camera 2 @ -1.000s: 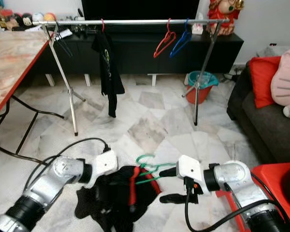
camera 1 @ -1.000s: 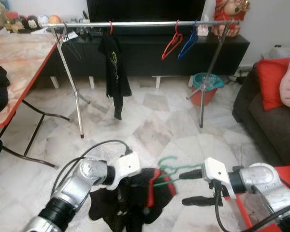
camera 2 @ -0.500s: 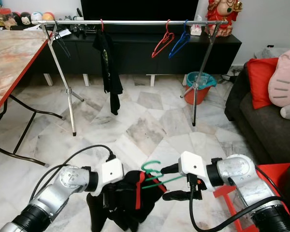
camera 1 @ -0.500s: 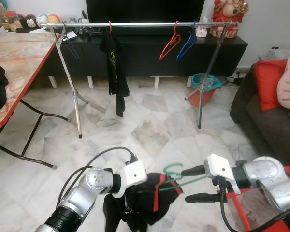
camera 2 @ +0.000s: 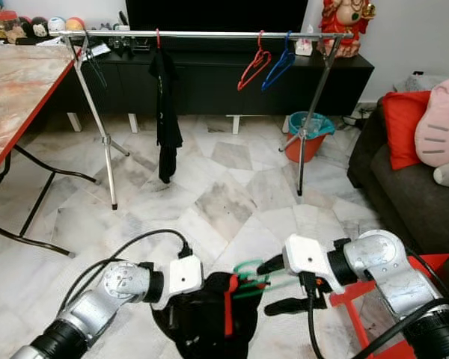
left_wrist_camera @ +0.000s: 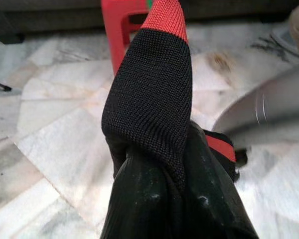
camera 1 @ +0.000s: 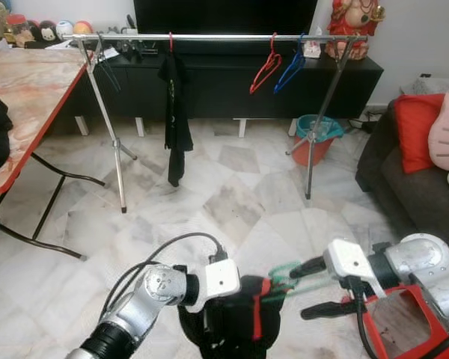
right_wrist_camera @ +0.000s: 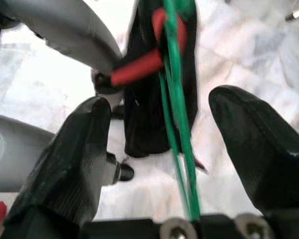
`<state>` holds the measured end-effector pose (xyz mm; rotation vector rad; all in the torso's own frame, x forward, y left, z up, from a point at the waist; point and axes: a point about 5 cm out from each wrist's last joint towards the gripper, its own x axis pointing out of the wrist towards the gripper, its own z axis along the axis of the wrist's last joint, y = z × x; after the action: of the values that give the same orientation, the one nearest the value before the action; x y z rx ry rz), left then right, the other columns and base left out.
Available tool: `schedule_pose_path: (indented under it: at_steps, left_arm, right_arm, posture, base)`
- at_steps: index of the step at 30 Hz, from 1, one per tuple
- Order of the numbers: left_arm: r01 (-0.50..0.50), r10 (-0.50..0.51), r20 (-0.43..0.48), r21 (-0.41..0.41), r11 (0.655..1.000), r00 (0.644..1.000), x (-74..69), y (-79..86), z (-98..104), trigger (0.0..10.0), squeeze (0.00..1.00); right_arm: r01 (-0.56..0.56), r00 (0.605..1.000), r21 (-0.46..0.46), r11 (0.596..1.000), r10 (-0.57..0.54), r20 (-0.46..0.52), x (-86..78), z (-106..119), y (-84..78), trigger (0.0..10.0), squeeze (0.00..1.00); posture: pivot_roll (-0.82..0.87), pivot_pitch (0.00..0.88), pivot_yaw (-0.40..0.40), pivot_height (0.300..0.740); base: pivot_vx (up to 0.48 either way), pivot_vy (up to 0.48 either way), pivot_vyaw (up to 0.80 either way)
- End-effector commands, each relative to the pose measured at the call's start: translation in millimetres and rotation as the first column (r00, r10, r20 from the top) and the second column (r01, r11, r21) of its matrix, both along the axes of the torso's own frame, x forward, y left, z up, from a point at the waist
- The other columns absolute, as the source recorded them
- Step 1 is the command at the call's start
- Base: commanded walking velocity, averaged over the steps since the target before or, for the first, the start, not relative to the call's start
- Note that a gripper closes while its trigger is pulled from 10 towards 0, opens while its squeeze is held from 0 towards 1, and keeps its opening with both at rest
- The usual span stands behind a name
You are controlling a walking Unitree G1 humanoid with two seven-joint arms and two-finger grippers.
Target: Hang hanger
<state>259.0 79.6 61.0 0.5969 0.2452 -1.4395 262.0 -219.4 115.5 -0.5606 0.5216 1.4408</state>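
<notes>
A marble floor (camera 1: 232, 202) is seen ahead, crossed at the far side by a metal rack (camera 1: 209, 37) standing before a dark cabinet (camera 2: 209, 75). A black shirt (camera 1: 173, 112) hangs from the rack's rail towards the left, and a red hanger (camera 1: 266, 69) and a blue hanger (camera 1: 288, 69) hang side by side towards the right. A marble-topped table (camera 1: 26, 97) is placed at the left, a dark sofa (camera 1: 404, 187) with a red cushion (camera 1: 415, 127) at the right, and a teal and red bucket (camera 1: 319, 134) near the rack's right leg.

Both silver arms are bent inward low in front of the body, forearms roughly level, wrists turned towards each other. A black garment (camera 2: 202, 318) with red trim is gripped by the left gripper (camera 1: 217, 314), its fingers clenched in the cloth, as the left wrist view shows. A green hanger (camera 2: 251, 278), threaded into the garment, is held out between the two arms above the floor, near the robot and well apart from the rack. The right gripper (right_wrist_camera: 182, 154) is spread wide, its fingers (right_wrist_camera: 74, 149) on either side of the green wire without closing on it
</notes>
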Motion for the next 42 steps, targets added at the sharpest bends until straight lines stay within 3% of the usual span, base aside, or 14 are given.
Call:
schedule_pose_path:
  at_steps: [1,13,35,36,37,38,39,40,42]
  left_arm:
    - [0.068,-0.068,0.042,0.001,0.998,0.997,0.6,-5.1,11,10.0,0.0]
    - [0.14,-0.142,0.034,0.048,0.989,0.989,-0.6,10.8,24,10.0,0.0]
    - [0.133,-0.136,0.059,0.048,0.99,0.989,3.7,6.2,26,10.0,0.0]
    - [0.133,-0.135,0.061,0.048,0.99,0.989,3.7,6.1,26,10.0,0.0]
    - [0.13,-0.133,0.063,0.047,0.99,0.989,3.9,5.9,26,10.0,0.0]
    - [0.13,-0.132,0.064,0.046,0.99,0.989,4.0,5.8,26,10.0,0.0]
    - [0.129,-0.132,0.065,0.046,0.991,0.989,4.0,5.7,26,10.0,0.0]
    - [0.129,-0.131,0.066,0.046,0.991,0.989,4.1,5.7,26,10.0,0.0]
    - [0.127,-0.13,0.065,0.047,0.991,0.989,4.3,5.8,26,10.0,0.0]
  right_arm:
    - [0.024,0.999,-0.008,1.0,-0.023,0.032,6.1,0,0.4,10.0,0.0]
    - [-0.055,0.996,0.041,0.998,0.058,-0.073,-2.3,-15,10.9,10.0,0.0]
    - [-0.088,0.994,0.026,0.996,0.089,-0.062,-5.1,-31,24.9,10.0,0.0]
    - [-0.083,0.995,0.024,0.996,0.084,-0.06,-4.7,-32,24.8,8.7,0.0]
    - [-0.082,0.995,0.022,0.996,0.083,-0.059,-4.6,-32,24.7,3.8,0.0]
    - [-0.083,0.995,0.021,0.996,0.085,-0.061,-4.8,-32,24.6,1.6,0.0]
    - [-0.085,0.994,0.02,0.996,0.086,-0.064,-5.0,-32,24.6,1.6,0.0]
    - [-0.085,0.994,0.02,0.996,0.086,-0.065,-5.0,-32,24.7,0.0,0.0]
    - [-0.086,0.994,0.013,0.996,0.087,-0.066,-4.9,-33,24.6,0.0,0.0]
  posture:
    - [0.08,0.0,-0.057,0.732]
    - [0.1,0.0,-0.057,0.732]
    - [0.09,0.0,-0.058,0.732]
    - [0.09,0.0,-0.059,0.732]
    - [0.09,0.0,-0.06,0.732]
    - [0.09,0.0,-0.061,0.732]
    - [0.1,0.0,-0.061,0.732]
    - [0.1,0.0,-0.062,0.732]
    - [0.1,0.0,-0.063,0.732]
  base:
    - [0.0,0.0,0.0]
    - [0.0,0.0,0.0]
    - [0.0,0.0,0.0]
    - [0.0,0.0,0.0]
    - [0.0,0.0,0.0]
    - [0.0,0.0,0.0]
    - [0.0,0.0,0.0]
    - [0.0,0.0,0.0]
    - [0.0,0.0,0.0]
